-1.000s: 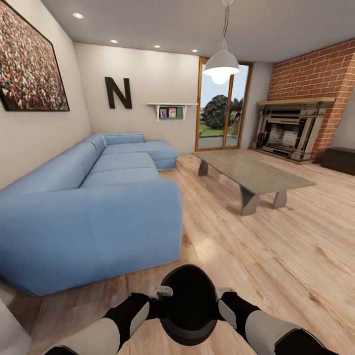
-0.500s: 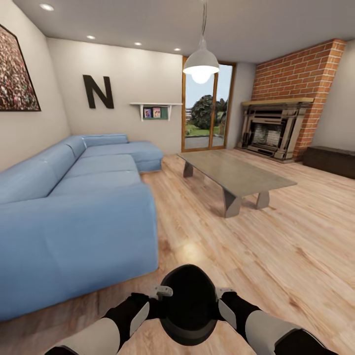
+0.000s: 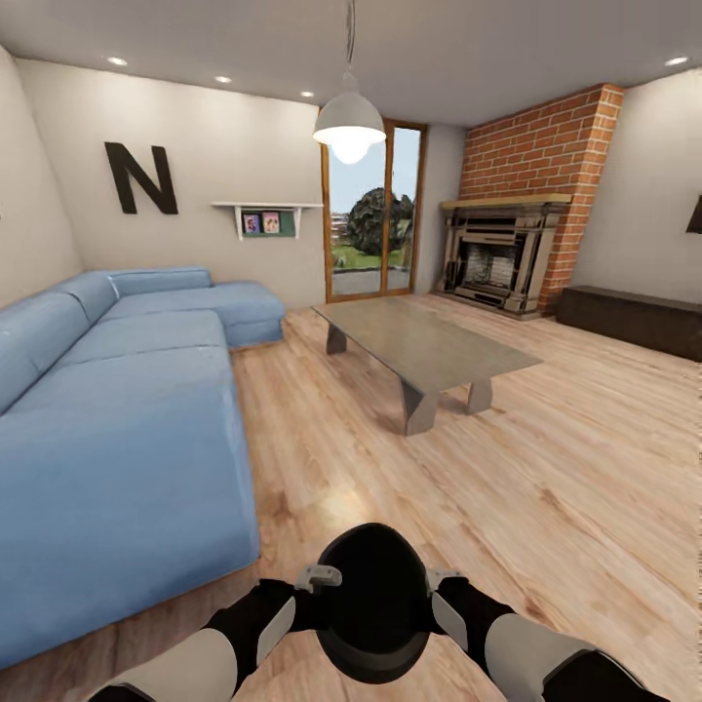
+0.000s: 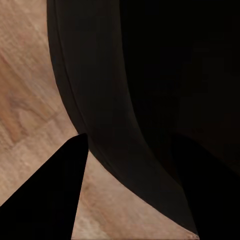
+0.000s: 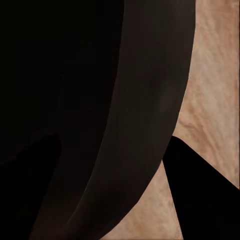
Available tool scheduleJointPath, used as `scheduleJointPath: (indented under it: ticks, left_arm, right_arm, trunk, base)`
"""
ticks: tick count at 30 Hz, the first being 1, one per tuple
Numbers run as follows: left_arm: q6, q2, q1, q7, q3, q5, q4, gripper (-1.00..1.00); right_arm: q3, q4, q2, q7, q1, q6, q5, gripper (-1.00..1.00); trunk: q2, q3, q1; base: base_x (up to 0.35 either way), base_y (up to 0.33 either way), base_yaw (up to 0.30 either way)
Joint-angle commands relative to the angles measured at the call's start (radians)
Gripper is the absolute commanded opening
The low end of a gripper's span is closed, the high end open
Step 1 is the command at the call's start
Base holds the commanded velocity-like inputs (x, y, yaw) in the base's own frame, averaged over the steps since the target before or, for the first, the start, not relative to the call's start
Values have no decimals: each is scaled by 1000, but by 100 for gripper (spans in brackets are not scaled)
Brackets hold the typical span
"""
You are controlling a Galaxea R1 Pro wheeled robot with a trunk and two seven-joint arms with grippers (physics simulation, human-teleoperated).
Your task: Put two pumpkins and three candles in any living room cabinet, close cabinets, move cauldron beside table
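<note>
the whole view has swung right since a second ago: sofa (image 3: 117, 429) slides off left, coffee table (image 3: 429, 343) nears centre, more cabinet (image 3: 634, 320) shows by the fireplace (image 3: 497, 255). so the robot is turning toward the coffee table, cauldron (image 3: 372, 600) carried low between both arms. left claw (image 3: 310, 597) and right claw (image 3: 441, 597) press its sides, seemingly clamped on it. fingertips are hidden behind the pot.

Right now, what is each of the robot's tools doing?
Left tool: pressed against the cauldron, helping hold it above the floor.
Right tool: pressed against the cauldron's other side, holding it too.
</note>
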Motion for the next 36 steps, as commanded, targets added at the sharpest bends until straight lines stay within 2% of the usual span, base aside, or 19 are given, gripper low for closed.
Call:
scheduleJointPath:
  ticks: [1, 11, 36]
  left_arm:
    - [3, 0, -1, 2, 0, -8, 1, -100]
    - [3, 0, -1, 2, 0, -8, 2, -100]
    - [3, 0, -1, 2, 0, -8, 15, -100]
  right_arm:
    - [4, -6, 0, -5, 0, 5, -23, -100]
    - [5, -5, 0, -5, -1, 4, -23, -100]
    - [5, -5, 0, -5, -1, 4, -23, -100]
  trunk:
    - [-1, -1, 0]
    - [-1, -1, 0]
    - [-1, -1, 0]
  base:
    - [220, -274, -148]
    - [220, -274, -81]
    - [220, -274, -2]
